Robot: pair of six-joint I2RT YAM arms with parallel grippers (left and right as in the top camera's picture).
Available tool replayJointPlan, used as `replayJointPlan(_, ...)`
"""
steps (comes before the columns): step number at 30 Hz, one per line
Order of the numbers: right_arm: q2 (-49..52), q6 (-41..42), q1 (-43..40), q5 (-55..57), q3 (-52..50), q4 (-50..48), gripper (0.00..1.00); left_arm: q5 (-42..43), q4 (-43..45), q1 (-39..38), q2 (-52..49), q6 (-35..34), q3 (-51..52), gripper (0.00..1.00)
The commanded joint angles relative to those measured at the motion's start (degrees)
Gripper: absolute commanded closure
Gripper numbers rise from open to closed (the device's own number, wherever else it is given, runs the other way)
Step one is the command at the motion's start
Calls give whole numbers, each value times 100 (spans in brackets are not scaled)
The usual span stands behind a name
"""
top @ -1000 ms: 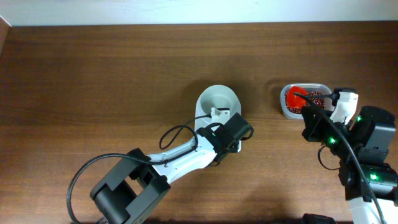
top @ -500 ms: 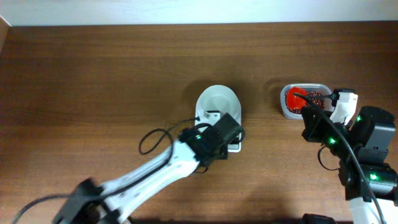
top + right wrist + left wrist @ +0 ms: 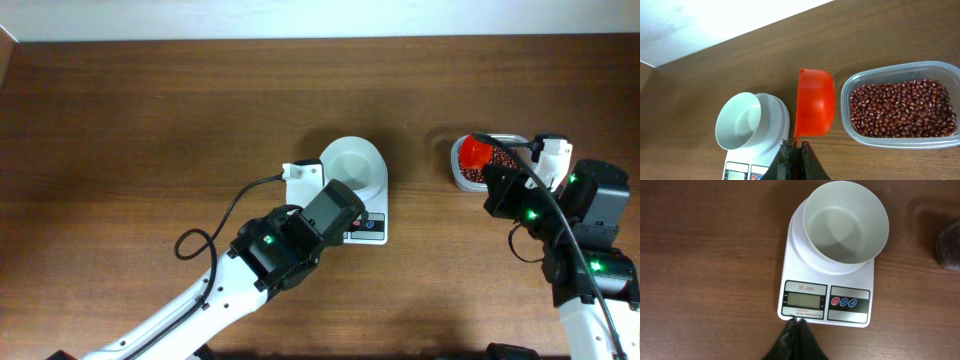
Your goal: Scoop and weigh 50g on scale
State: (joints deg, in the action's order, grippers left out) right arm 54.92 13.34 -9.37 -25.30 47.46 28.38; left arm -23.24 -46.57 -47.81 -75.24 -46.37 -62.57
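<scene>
Dark brown wood of the table (image 3: 150, 120) runs up to a white wall, and both arms work over it. The left pincer (image 3: 796, 324) is pressed together and holds nothing. Its tips stand just at the near edge of the scale (image 3: 850, 305), which lies directly ahead of it. Further ahead, on the scale, sits the white bowl (image 3: 846, 222), and it is empty.

The right pincer (image 3: 795, 147) is clamped on the handle of the orange scoop (image 3: 815, 105), which reaches out ahead of it. The scale lies ahead and to the left of this pincer. The clear tub (image 3: 900, 143) of red beans (image 3: 900, 107) lies ahead and to the right, with the scoop just beside its rim. The scoop seems empty, but I cannot tell this well.

I judge that the scooping is in hand, with nothing weighed yet. The next move calls for dipping the scoop into the beans, carrying it level to the bowl, and tipping slowly.
</scene>
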Motion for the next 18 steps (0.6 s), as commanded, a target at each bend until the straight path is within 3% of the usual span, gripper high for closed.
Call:
replayJointPlan(1, -7, 70, 31, 24, 87, -20, 96, -101, -24, 9, 59, -273, -57, 100)
replayJointPlan(7, -7, 68, 31, -297, 87, 155, 96, -103, -52, -168, -219, -2057, 157, 100)
replayJointPlan(13, -7, 66, 31, -299, 87, 629, 96, -120, 916, -664, -1937, -2260, 162, 100)
replayJointPlan(18, -7, 63, 31, -295, 87, 758, 96, -129, 1318, -667, -2675, -2181, 162, 100)
